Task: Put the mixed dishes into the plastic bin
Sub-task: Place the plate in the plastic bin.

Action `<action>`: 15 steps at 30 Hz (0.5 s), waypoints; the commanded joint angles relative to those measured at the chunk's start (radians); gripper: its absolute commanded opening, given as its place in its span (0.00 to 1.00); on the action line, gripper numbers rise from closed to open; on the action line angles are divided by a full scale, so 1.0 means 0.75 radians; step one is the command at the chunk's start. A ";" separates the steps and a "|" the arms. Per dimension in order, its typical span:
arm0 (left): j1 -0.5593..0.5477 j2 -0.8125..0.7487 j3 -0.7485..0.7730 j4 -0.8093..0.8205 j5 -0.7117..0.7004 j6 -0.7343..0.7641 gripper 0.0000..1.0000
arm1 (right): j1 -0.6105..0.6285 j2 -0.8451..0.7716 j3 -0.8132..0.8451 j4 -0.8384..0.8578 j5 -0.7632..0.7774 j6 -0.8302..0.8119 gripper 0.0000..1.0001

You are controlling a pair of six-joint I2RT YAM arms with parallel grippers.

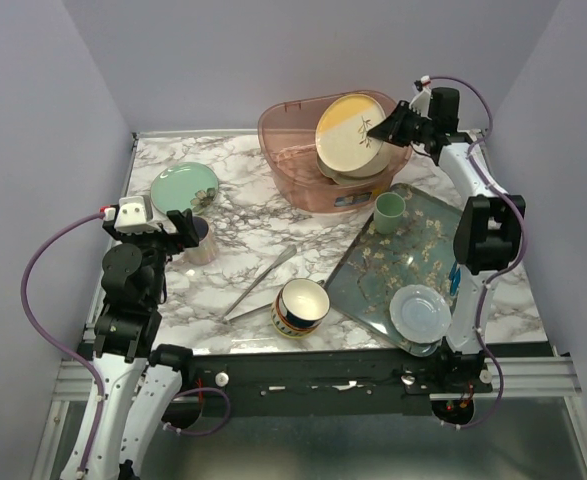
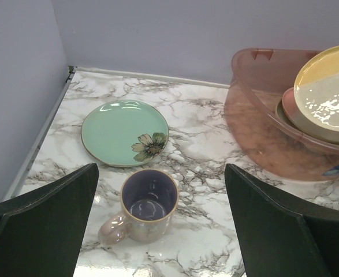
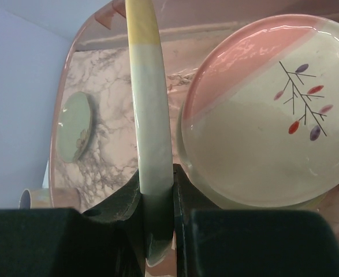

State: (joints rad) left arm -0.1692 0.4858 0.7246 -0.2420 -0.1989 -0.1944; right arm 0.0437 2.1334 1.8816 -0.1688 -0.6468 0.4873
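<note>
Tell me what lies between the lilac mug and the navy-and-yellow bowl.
The long metal tongs lie diagonally between the pale lilac mug and the navy-and-yellow bowl. The top external view shows this.

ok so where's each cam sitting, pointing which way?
Top external: above, behind the bases, looking down on the table; left arm and right arm show.
Left wrist: low, facing the lilac mug and bin; own open fingers frame it.
Right wrist: over the bin, own fingers clamp the yellow-and-cream plate.
All share the mint-green plate.
</note>
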 commanded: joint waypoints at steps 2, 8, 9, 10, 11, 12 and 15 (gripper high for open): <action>0.015 0.001 -0.015 0.012 0.020 0.006 0.99 | -0.009 0.023 0.117 0.111 0.020 0.005 0.02; 0.023 0.009 -0.019 0.014 0.020 0.006 0.99 | -0.011 0.074 0.152 0.108 0.050 -0.008 0.03; 0.023 0.013 -0.017 0.014 0.022 0.006 0.99 | -0.011 0.078 0.160 0.106 0.052 -0.006 0.03; 0.025 0.015 -0.017 0.014 0.022 0.004 0.99 | -0.011 0.084 0.166 0.108 0.052 -0.006 0.03; 0.027 0.017 -0.021 0.014 0.022 0.003 0.99 | -0.011 0.096 0.168 0.106 0.054 -0.003 0.03; 0.027 0.017 -0.021 0.014 0.022 0.003 0.99 | -0.011 0.101 0.170 0.106 0.054 -0.003 0.03; 0.031 0.021 -0.021 0.014 0.022 0.006 0.99 | -0.011 0.121 0.177 0.106 0.065 -0.001 0.03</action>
State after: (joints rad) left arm -0.1555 0.4988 0.7231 -0.2417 -0.1970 -0.1947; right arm 0.0437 2.2173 1.9476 -0.1734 -0.5911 0.4717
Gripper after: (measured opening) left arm 0.985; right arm 0.246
